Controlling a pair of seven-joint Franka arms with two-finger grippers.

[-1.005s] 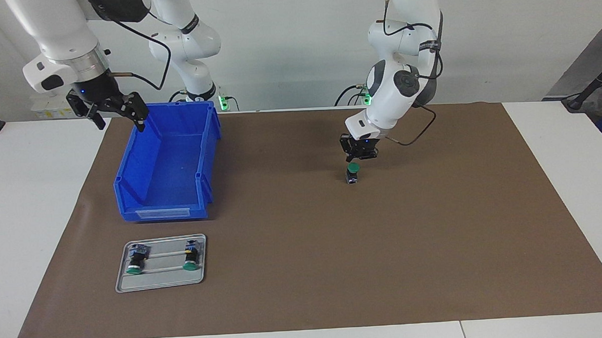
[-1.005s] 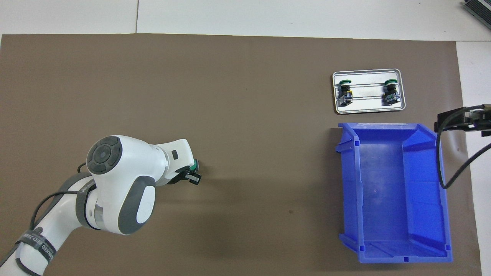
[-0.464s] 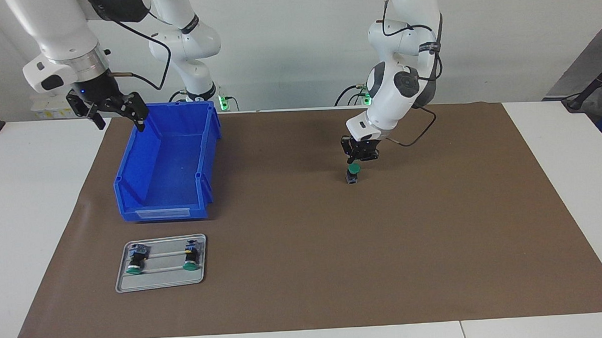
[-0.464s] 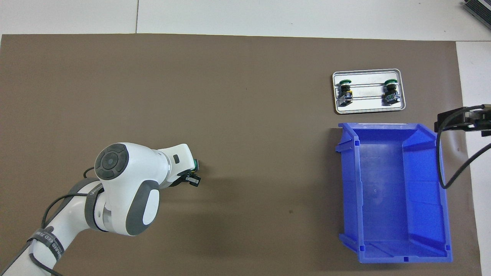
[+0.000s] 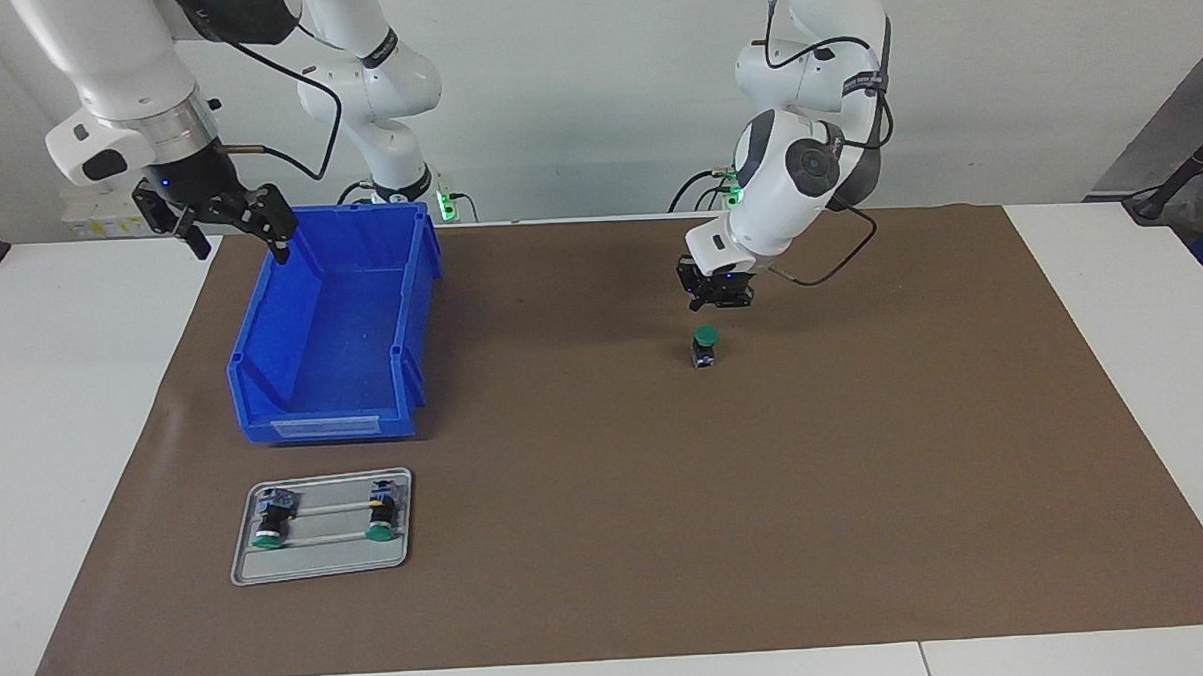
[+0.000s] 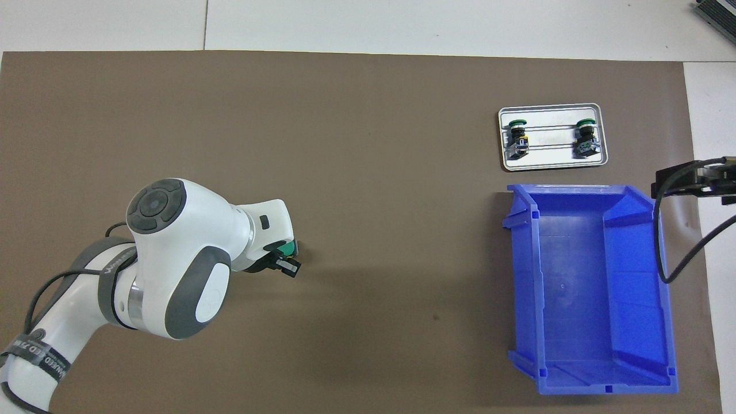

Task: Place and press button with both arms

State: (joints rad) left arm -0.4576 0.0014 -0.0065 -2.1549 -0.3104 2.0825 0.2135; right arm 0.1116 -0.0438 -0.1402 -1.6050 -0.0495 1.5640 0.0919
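Observation:
The button stands upright on the brown mat, green cap up, with nothing holding it. My left gripper hangs just above the cap, shut, with a small gap between its tips and the cap. In the overhead view the left gripper and wrist hide most of the button; only an edge of green shows. My right gripper waits in the air, open and empty, by the blue bin's end nearest the tray. In the overhead view the right gripper shows only at the frame's edge.
An empty blue bin stands toward the right arm's end. Farther from the robots than the bin lies a grey tray with two green-capped buttons on their sides. Bare brown mat covers most of the table.
The left gripper has lifted off the button's cap, still shut, and the arm's wrist has risen with it. The button stays in place. The right arm has not moved.

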